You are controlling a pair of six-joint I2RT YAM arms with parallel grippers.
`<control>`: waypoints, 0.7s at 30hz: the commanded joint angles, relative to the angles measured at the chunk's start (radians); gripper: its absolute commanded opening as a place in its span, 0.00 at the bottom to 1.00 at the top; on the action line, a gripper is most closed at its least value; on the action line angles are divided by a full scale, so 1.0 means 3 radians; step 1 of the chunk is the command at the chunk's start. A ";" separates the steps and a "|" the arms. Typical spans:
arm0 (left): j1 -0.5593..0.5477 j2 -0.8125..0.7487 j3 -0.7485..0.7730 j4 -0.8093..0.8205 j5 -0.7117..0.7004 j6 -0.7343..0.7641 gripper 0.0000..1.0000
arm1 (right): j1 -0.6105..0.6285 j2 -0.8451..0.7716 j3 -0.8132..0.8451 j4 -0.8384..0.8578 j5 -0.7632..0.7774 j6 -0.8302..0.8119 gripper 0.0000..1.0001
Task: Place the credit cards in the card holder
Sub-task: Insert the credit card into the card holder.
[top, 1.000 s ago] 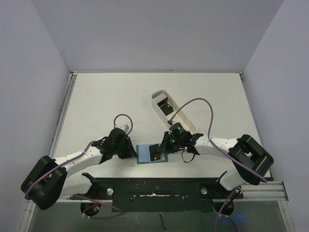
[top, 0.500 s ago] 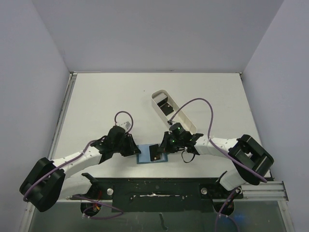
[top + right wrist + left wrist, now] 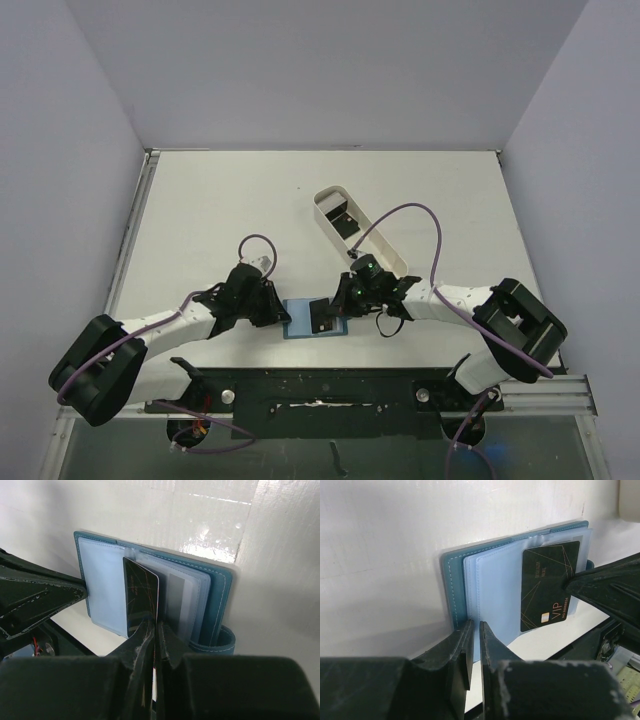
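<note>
Tabletop white, walls grey; left jaws pinch card holder, right jaws black card.

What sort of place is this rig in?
Probably a lab test cell: white table boxed by blank panels, two arms bolted to a black base plate, staged props like the card holder and tray.

White-and-black left arm reaches inward and low; its black two-finger hand has fingers almost together, nipping a leaf of the teal-blue folding card holder. The right arm mirrors it, its hand clamped on a black credit card.
</note>
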 commanded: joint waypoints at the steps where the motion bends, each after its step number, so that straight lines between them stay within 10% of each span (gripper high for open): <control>1: 0.0011 0.0003 -0.0011 0.0119 -0.0105 0.0095 0.09 | 0.0030 -0.0077 0.0053 -0.0161 0.0181 -0.0017 0.00; 21: 0.0009 0.0002 -0.0032 0.0086 -0.0144 0.0116 0.09 | 0.0031 -0.0121 0.0026 -0.0211 0.0236 -0.0003 0.00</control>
